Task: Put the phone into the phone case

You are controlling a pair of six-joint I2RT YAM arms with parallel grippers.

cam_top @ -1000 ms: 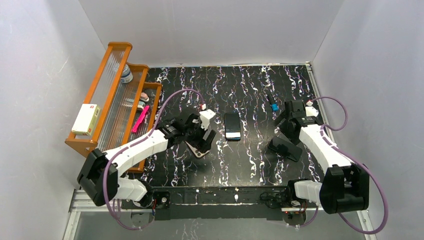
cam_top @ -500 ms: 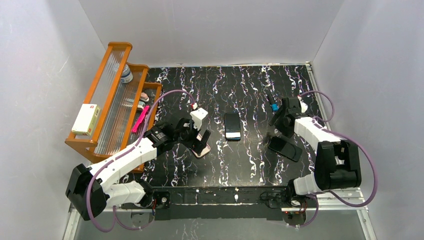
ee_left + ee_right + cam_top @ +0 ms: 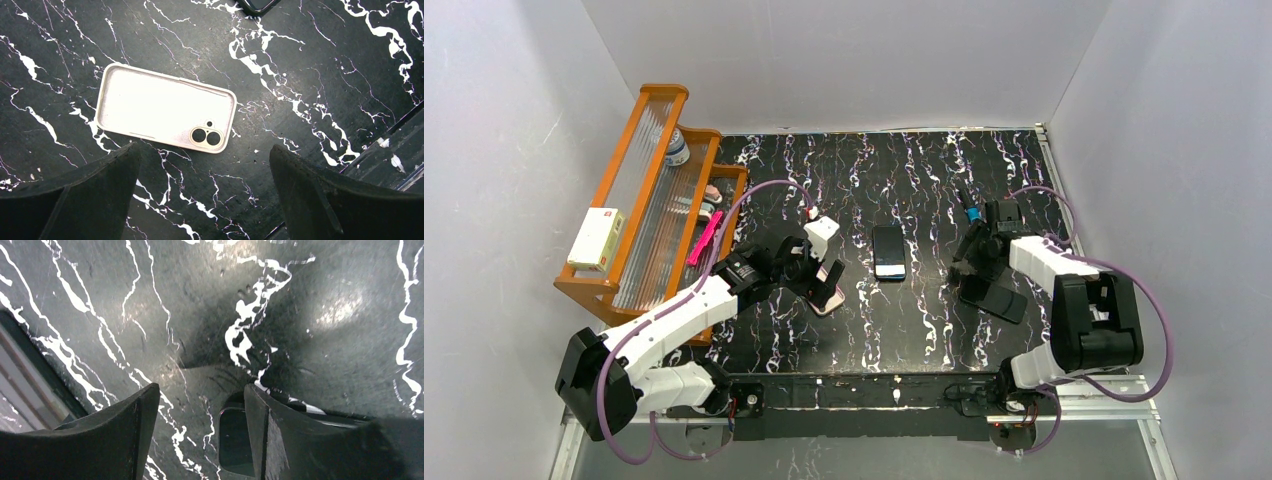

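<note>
The pale pinkish phone case (image 3: pixel 160 112) lies flat on the black marbled table, hollow side up, with its dark camera cutout (image 3: pixel 207 136) at the corner nearest my fingers. In the top view the case (image 3: pixel 829 293) sits under my left gripper's fingers. My left gripper (image 3: pixel 204 150) is wide open and empty above the case's near edge. One flat black slab (image 3: pixel 889 252) lies mid-table. A second black slab (image 3: pixel 996 297) lies at the right. My right gripper (image 3: pixel 972 268) is open over its end. The slab's corner (image 3: pixel 234 442) shows between my right gripper's (image 3: pixel 201 387) fingers.
A wooden rack (image 3: pixel 639 200) stands along the left wall and holds a bottle (image 3: pixel 677 148), a pink item (image 3: pixel 705 238) and a pale box (image 3: pixel 596 238). A small blue object (image 3: pixel 972 213) lies behind the right gripper. White walls enclose the table.
My left gripper has risen a little above the phone case. My right gripper has come down over the end of the right-hand black slab.
</note>
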